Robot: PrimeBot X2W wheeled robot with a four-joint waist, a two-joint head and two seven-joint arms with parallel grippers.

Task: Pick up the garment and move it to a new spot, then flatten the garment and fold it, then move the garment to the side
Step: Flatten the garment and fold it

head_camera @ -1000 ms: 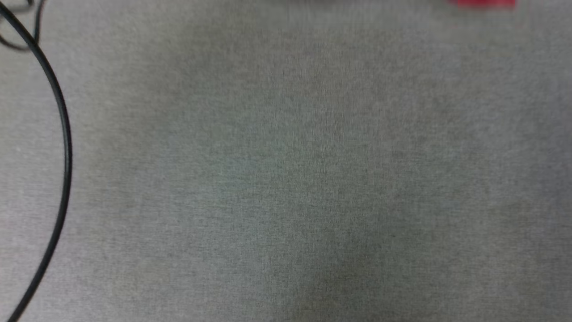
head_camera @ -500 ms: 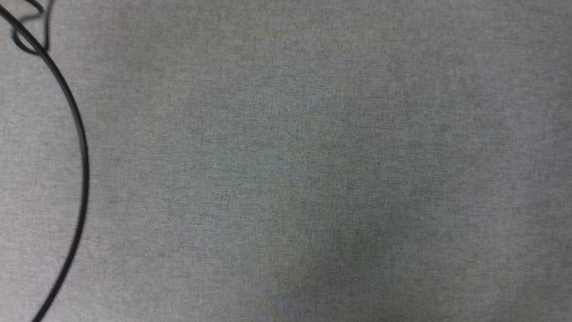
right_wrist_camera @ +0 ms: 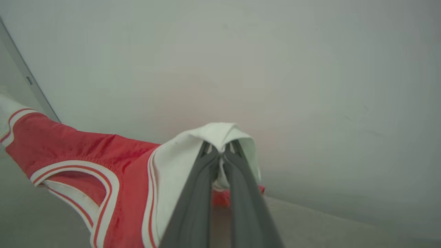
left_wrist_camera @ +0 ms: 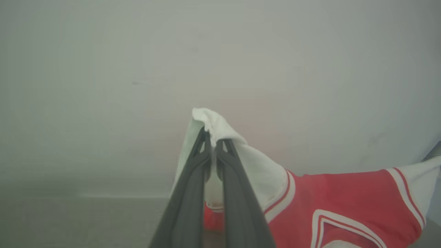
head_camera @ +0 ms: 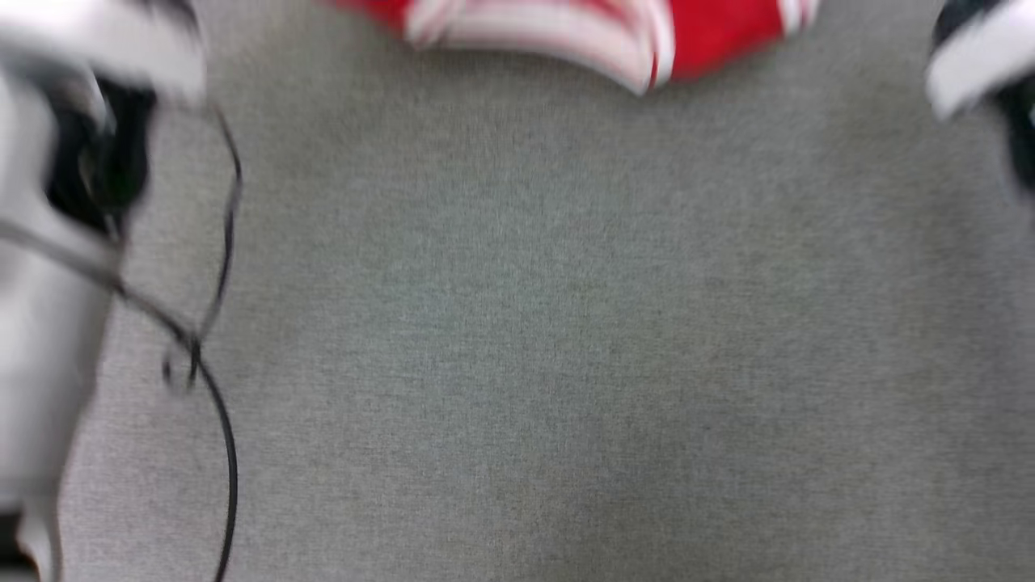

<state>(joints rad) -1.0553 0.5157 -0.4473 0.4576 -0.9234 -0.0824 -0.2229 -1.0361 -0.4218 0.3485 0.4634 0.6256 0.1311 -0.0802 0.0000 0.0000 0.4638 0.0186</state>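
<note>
Grey, fine-woven surface point(head_camera: 566, 339) stretches across the blurred head view, with a thin black cable point(head_camera: 230, 453) looping over its left part. At the top edge of that view hangs the garment point(head_camera: 711, 32), a red jersey with white sleeves and red-white striped trim. It is ahead of the robot, between the pale left forearm point(head_camera: 40, 339) and right forearm point(head_camera: 970, 65).

The left tool point(left_wrist_camera: 213, 137) has its dark fingers pressed together on a bunched fold of one white sleeve point(left_wrist_camera: 255, 165). The right tool point(right_wrist_camera: 220, 147) pinches the other white sleeve point(right_wrist_camera: 179, 155) the same way. Against a pale wall point(left_wrist_camera: 137, 69), the red body spans from one pinch to the other. The garment's long axis therefore runs sleeve to sleeve, left to right across the robot, with the rest hanging below. Whether the hem touches the surface cannot be told.

Each arm holds its own end, so neither is nearer. The carry to a new spot looks under way. Laying the garment down calls for both tools to descend together with the span taut, so it lands flat on the bare surface nearer the robot.
</note>
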